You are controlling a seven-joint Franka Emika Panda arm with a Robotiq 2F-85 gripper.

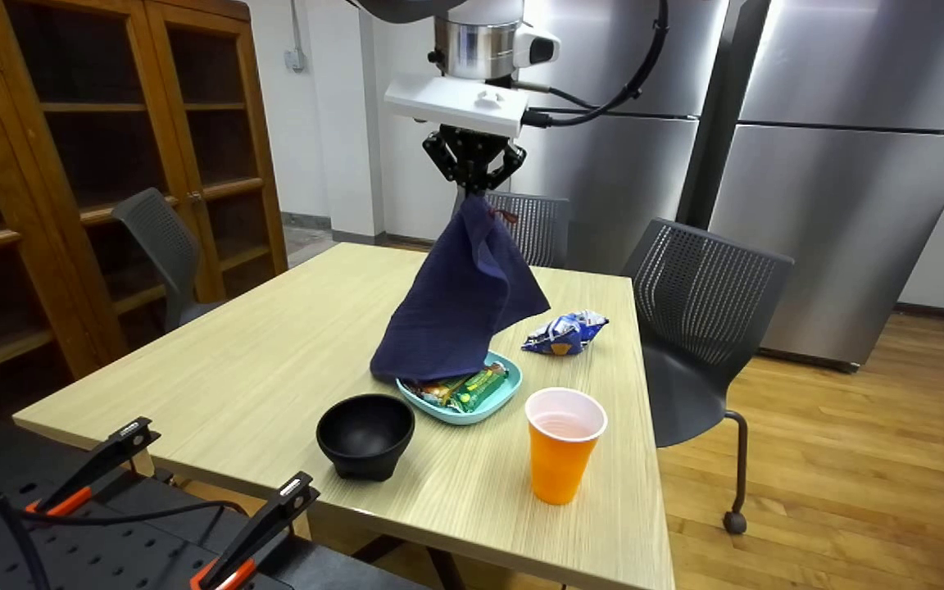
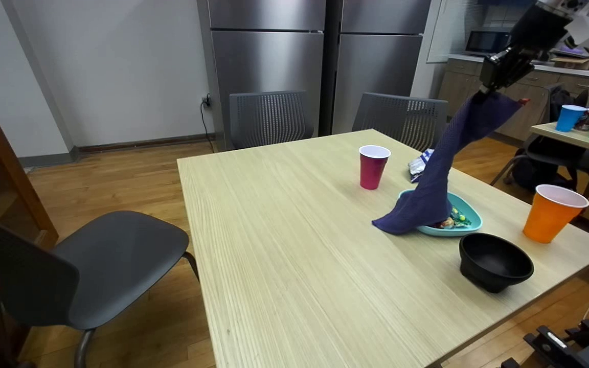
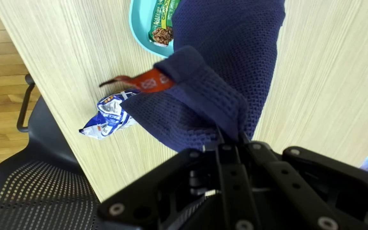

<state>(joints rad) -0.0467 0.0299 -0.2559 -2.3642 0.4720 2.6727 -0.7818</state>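
The gripper (image 1: 474, 188) is closed tightly on the top of a dark blue cloth (image 1: 457, 299), which hangs below it; the cloth's lower end covers part of a light blue plate (image 1: 507, 393). Below the gripper and to one side, a blue packet (image 3: 112, 116) lies near the edge of the bench (image 2: 284, 240), with a chair (image 3: 43, 191) just beyond. On the opposite side of the gripper, the bench offers wide open room. Lower than the gripper stand also a pink cup (image 2: 372, 169) and, past the plate, a black bowl (image 1: 365, 438) and an orange cup (image 1: 560, 463).

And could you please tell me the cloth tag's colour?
The tag is orange-red with pale markings, clearest in the wrist view.
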